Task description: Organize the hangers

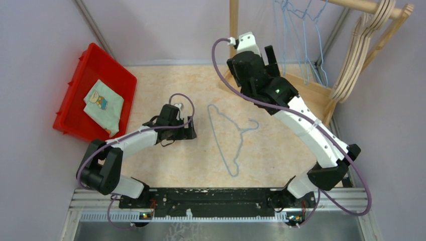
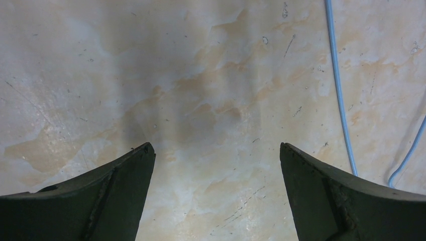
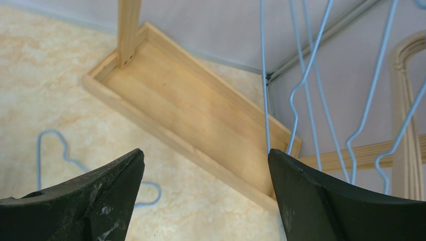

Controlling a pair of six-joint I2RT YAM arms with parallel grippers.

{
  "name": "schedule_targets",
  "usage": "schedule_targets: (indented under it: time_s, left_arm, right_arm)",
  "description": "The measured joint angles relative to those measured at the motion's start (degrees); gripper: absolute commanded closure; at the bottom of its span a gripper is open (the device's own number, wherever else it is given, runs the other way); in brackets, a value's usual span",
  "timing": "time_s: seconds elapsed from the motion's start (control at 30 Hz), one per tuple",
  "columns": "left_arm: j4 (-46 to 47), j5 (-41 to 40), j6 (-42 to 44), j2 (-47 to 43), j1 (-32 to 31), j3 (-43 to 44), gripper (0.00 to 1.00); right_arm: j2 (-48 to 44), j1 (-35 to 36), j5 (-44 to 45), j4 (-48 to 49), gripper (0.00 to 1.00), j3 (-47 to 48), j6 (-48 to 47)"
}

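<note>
A light-blue wire hanger [image 1: 227,138] lies flat on the table between the arms; its wire [image 2: 339,95] runs down the right of the left wrist view and its hook [image 3: 52,150] shows in the right wrist view. Other blue wire hangers [image 1: 301,35] [image 3: 306,75] hang from the rack's rail, with several wooden hangers [image 1: 359,50] [image 3: 407,130] at the right end. My left gripper [image 1: 190,131] [image 2: 216,150] rests low over bare table, open and empty. My right gripper [image 1: 269,57] [image 3: 206,153] is raised beside the hanging blue hangers, open with nothing between its fingers.
The wooden rack has a post [image 1: 233,20], a top rail [image 1: 359,5] and a tray-like base [image 3: 191,110] at the back right. A red bin [image 1: 80,85] holding a folded cloth [image 1: 104,103] stands at the back left. Purple cables [image 1: 221,60] loop off both arms.
</note>
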Motion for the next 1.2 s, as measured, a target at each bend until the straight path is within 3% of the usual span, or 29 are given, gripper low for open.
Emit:
schedule_targets:
  time_s: [0.33,0.67,1.07,1.2]
  left_arm:
    - [0.0,0.6,-1.1,0.8,0.0,0.0,0.01]
    - [-0.2,0.8,-1.6,0.8,0.0,0.1,0.01]
    - [-2.0,0.9,-2.1,2.2,0.0,1.7,0.01]
    - [-2.8,0.9,-2.1,2.9,0.0,2.4,0.01]
  right_arm:
    - [-6.3,4.1,-4.2,-7.3,0.15,-13.6,12.3]
    - [-11.2,4.2,-17.0,-6.3,0.24,-38.6,24.1]
    - [-12.5,4.2,-35.9,5.8,0.33,-58.4,33.1]
    - [-7.9,4.0,-38.4,11.6,0.45,-59.4,35.7]
